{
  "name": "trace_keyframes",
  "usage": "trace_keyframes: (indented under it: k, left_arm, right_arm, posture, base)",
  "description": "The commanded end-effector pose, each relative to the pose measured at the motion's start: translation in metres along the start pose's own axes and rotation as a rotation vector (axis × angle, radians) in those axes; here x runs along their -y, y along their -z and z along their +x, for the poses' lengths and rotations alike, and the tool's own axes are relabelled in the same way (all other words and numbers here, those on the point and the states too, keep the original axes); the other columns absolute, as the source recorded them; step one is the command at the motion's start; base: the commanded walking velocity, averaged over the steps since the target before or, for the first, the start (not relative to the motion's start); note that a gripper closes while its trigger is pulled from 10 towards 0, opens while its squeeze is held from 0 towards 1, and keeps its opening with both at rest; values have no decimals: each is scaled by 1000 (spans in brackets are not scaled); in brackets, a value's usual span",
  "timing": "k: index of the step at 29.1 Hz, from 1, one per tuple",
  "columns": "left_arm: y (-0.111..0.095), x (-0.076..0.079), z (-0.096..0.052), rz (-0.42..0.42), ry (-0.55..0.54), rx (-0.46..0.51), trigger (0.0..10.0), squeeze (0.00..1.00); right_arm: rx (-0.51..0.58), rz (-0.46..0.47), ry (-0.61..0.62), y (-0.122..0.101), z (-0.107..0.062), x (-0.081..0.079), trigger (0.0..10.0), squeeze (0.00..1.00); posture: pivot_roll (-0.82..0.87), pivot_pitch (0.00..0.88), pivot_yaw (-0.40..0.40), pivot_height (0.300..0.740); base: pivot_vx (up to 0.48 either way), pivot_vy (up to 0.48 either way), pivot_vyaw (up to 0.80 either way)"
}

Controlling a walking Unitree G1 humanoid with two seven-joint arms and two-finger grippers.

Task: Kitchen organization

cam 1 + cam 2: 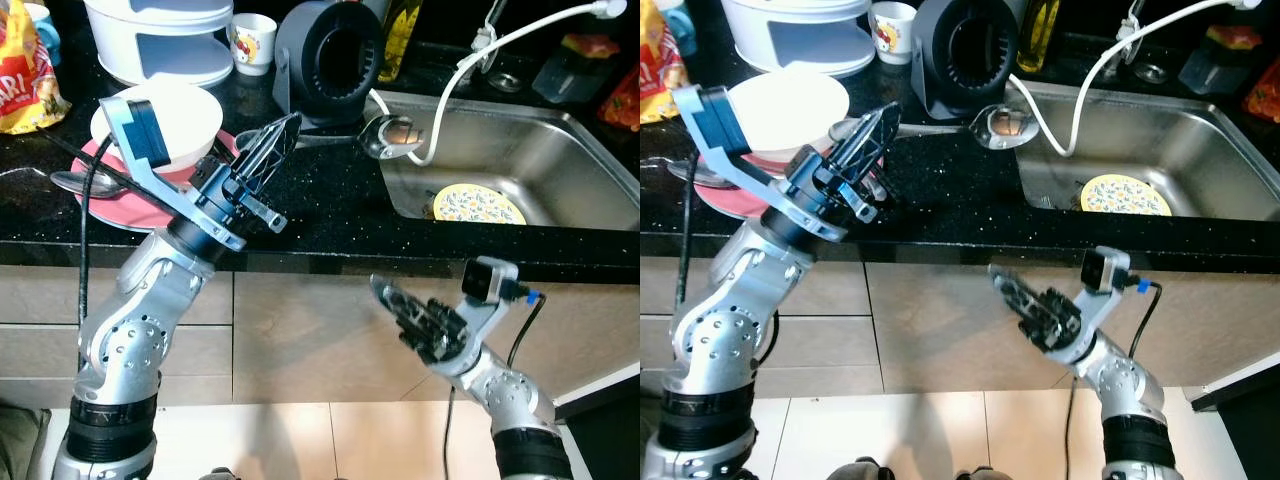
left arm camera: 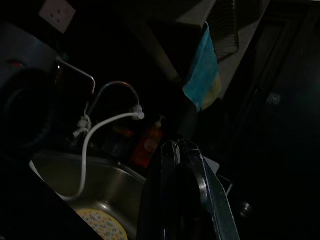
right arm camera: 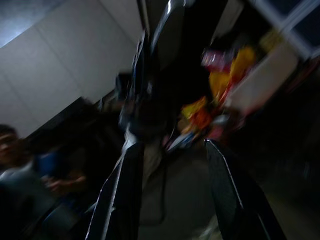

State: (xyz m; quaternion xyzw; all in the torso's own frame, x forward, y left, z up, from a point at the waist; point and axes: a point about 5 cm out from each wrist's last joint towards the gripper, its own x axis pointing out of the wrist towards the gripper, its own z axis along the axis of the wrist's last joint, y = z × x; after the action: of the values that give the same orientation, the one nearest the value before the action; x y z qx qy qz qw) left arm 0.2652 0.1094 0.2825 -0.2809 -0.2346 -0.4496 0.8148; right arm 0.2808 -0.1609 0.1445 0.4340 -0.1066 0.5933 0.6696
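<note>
My left tool (image 1: pixel 283 133) is raised over the black table (image 1: pixel 330 215), its two long fingers closed on the handle of a ladle, tips pointing up and toward the back of the table. Just to its left, and partly behind the arm, I see the white bowl (image 1: pixel 180 120) sitting in the pink plate (image 1: pixel 120 205), with a spoon (image 1: pixel 85 183) lying across the plate's left rim, its bowl end out over the table. The tool's tips hang just right of the white bowl's rim, apart from it.

Behind the tool stands a dark round appliance (image 1: pixel 325 60), its open mouth facing forward, and the ladle (image 1: pixel 385 135) is held up in front of it with its long axis running left to right, its cup toward the sink (image 1: pixel 560 150). A white hose (image 1: pixel 450 85) curves down into the sink, where a yellow patterned plate (image 1: pixel 478 205) lies flat on the bottom. Open table shows between the pink plate and the sink edge.

My right tool (image 1: pixel 385 292) hangs just off the table's front edge, at about table height, fingers spread and holding nothing in the right wrist view.
</note>
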Motion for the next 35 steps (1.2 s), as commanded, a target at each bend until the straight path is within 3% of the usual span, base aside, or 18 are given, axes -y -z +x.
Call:
trace_keyframes:
  k: [1,5,12,23,35]
  left_arm:
    - [5,10,0,-43,52,-9,10000,0]
    - [11,14,-2,-67,80,-46,10000,0]
    - [13,16,-3,-96,80,-56,10000,0]
    - [15,15,-4,-103,81,-63,10000,0]
    - [13,15,-3,-98,78,-55,10000,0]
  right_arm:
    - [21,-88,34,-8,12,0,10000,0]
    - [63,-153,75,-14,33,7,10000,0]
    - [138,-196,87,-29,60,3,10000,0]
    - [289,-174,53,-47,69,-5,10000,0]
    - [205,-133,-19,-28,74,-13,10000,0]
  posture:
    - [101,101,-89,740]
    - [105,104,-87,740]
    - [110,104,-85,740]
    - [103,104,-77,740]
    - [102,107,-81,740]
  base:
    - [0,0,0]
    - [0,0,0]
    - [0,0,0]
    - [0,0,0]
    - [0,0,0]
